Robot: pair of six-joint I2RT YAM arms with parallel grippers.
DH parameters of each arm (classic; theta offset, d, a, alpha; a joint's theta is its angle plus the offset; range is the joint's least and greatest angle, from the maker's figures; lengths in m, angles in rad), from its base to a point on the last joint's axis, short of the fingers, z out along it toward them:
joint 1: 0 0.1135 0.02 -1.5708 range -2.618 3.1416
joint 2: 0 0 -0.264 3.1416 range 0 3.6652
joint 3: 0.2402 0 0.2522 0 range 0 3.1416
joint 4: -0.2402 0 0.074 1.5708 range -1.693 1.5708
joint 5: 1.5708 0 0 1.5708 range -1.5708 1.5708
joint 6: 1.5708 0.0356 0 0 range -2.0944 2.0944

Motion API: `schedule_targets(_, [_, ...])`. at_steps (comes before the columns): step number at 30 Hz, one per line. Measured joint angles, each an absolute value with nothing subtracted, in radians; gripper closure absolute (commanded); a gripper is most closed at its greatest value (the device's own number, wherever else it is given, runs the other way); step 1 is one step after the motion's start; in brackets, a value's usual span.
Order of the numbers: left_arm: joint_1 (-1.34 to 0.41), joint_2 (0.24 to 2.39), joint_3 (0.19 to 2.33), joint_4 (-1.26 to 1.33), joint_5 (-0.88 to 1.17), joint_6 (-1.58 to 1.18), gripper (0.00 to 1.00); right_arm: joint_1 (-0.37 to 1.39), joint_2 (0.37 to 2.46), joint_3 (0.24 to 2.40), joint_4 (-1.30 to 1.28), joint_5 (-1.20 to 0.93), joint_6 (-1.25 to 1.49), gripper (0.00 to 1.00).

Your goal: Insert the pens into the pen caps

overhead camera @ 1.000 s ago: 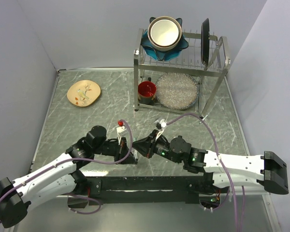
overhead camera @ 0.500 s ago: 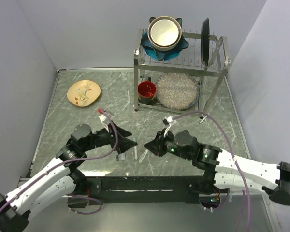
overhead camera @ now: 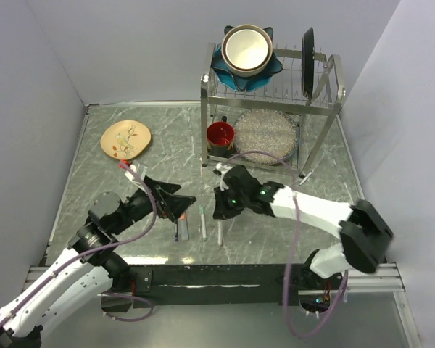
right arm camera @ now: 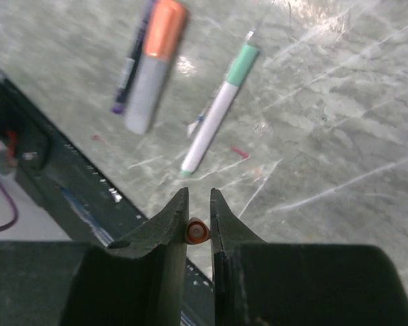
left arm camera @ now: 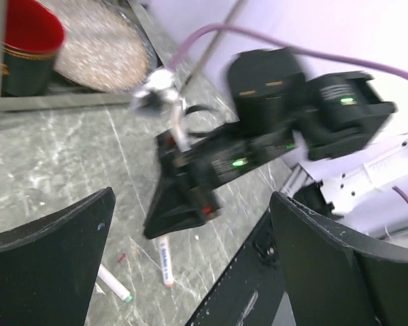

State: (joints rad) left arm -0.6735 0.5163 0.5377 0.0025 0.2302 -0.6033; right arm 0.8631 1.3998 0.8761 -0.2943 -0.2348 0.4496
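R gripper (right arm camera: 198, 204) is clenched on a white pen (overhead camera: 219, 232), its orange end (right arm camera: 196, 232) pinched btwn the fingers, over the marble table (overhead camera: 116, 181) near the front edge. L gripper (overhead camera: 183, 199) is spread wide, holding nothing, just to its left. Lying on the table: teal-capped white pen (right arm camera: 217, 112), grey pen w/ orange cap (right arm camera: 153, 68), and dark pen (right arm camera: 130, 64) right beside the grey one.

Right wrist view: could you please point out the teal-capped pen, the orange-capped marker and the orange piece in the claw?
teal-capped pen (right arm camera: 214, 115): right wrist view, middle of its white barrel.
orange-capped marker (right arm camera: 151, 71): right wrist view, grey barrel below the cap.
orange piece (right arm camera: 196, 232): right wrist view, its round end face.
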Motion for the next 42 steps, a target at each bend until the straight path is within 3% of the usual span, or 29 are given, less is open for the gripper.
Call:
schedule_targets(3, [-0.673, 0.474, 0.538, -0.028, 0.181, -0.614, 0.01, 0.848, 1.533, 0.965, -0.329, -0.257, 0.422, 0.94])
schedule_targets(6, [-0.674, 0.434, 0.538, -0.050, 0.129, -0.622, 0.01, 0.833, 1.654, 1.056, -0.343, -0.261, 0.410, 0.80])
schedule_targets(12, [-0.674, 0.388, 0.535, -0.078, 0.059, -0.640, 0.01, 0.815, 1.776, 1.139, -0.360, -0.241, 0.413, 0.57])
schedule_targets(15, [-0.673, 0.385, 0.535, -0.081, 0.046, -0.644, 0.01, 0.810, 1.819, 1.160, -0.365, -0.210, 0.421, 0.50])
schedule_targets(22, [-0.673, 0.388, 0.535, -0.095, 0.028, -0.662, 0.01, 0.786, 1.772, 1.127, -0.361, -0.095, 0.492, 0.49])
schedule_targets(29, [-0.673, 0.388, 0.545, -0.160, -0.014, -0.676, 0.01, 0.738, 1.412, 0.928, -0.347, 0.151, 0.675, 0.51])
schedule_targets(37, [-0.674, 0.335, 0.545, -0.193, -0.024, -0.682, 0.01, 0.512, 1.092, 0.698, -0.348, 0.413, 0.845, 0.50])
schedule_targets(42, [-0.673, 0.322, 0.545, -0.202, -0.023, -0.690, 0.00, 0.313, 1.056, 0.659, -0.334, 0.461, 0.847, 0.52])
